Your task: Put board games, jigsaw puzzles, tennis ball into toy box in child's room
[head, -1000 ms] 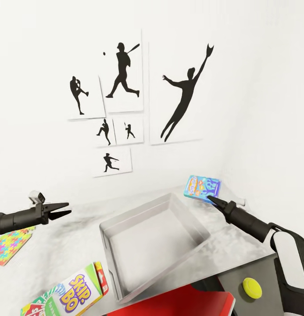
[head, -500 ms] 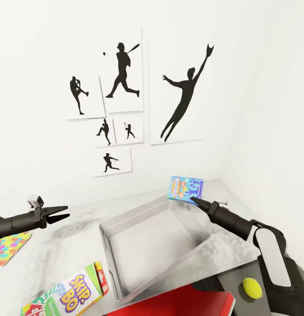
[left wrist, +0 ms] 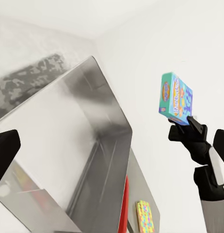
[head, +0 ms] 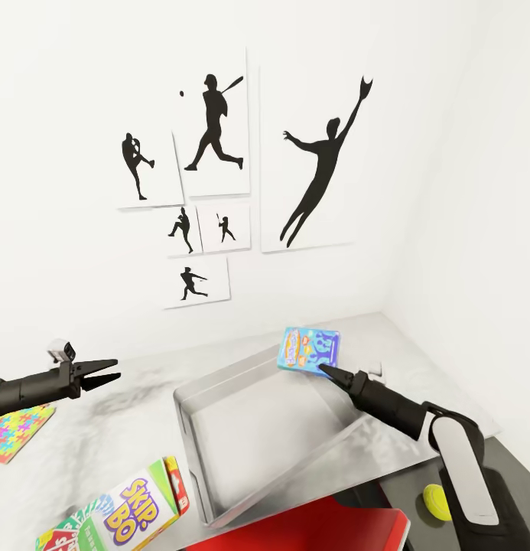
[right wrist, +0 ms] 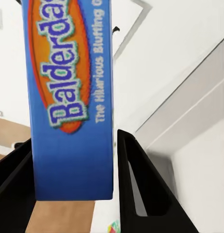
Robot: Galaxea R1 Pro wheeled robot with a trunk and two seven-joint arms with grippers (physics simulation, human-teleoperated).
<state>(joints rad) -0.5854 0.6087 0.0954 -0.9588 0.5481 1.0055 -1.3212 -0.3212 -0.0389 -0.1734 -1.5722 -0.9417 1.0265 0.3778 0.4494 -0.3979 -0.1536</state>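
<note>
Your right gripper (head: 323, 370) is clamped on the blue Balderdash board game (head: 308, 350), carrying it in the air just above the far rim of the toy box (head: 219, 386); from that gripper the open bin lies directly below and toward you, so this game looks one release away from being in. The box interior appears empty, so by my reading nothing has been delivered yet. Your left gripper (head: 104, 373) hangs with its fingers parted and nothing between them, above the table (head: 127, 428); one jigsaw puzzle (head: 12, 430) lies flat just below and outboard of it, well apart from the bin. The Skip-Bo game (head: 134, 511) and another box under it rest on the table near the bin's near corner. The tennis ball (head: 437, 501) sits beside your right forearm, on a darker surface off the table edge. A second puzzle is visible in my left wrist view, near the red object beside the bin.
</note>
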